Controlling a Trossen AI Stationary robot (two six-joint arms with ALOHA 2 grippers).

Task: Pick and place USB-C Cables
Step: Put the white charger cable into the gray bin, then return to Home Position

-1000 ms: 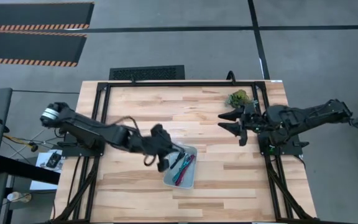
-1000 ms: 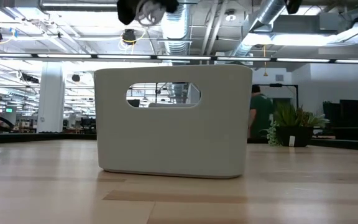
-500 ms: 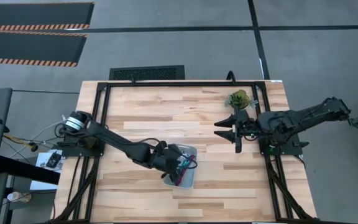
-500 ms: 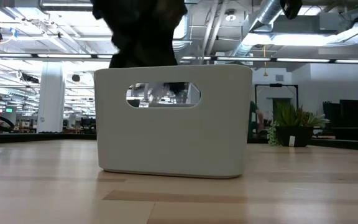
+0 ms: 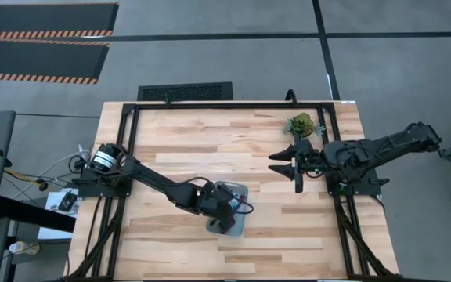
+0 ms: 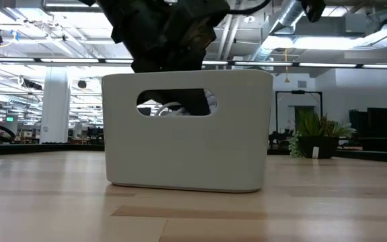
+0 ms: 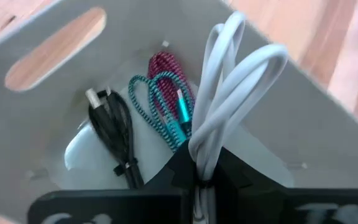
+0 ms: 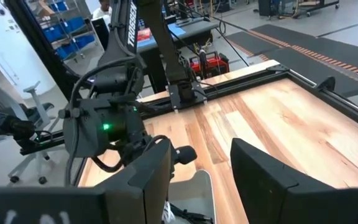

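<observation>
The left pincer is down inside the grey tray, its fingers pinched tight on the looped white cable, which stands up from between them. Beyond its tips, on the tray floor, lie the black cable, the teal-blue cable and, farthest in, the magenta-red cable. So three cables look placed and the fourth is at the drop point; by my judgement only the release and the lift out are left. No other cable shows on the wooden surface.

Room is tight here: the tray walls rise close on both sides of the pincer, and the wall with the oval handle slot stands just past the black cable. The way out is straight up through the open top; a sideways pull could catch a wall and drag the tray.

The right pincer waits well apart from the left one, across the surface, its fingers partly spread and empty, with the green leafy clump just beside it near the black frame rail. The stretch between the two arms is bare wood.
</observation>
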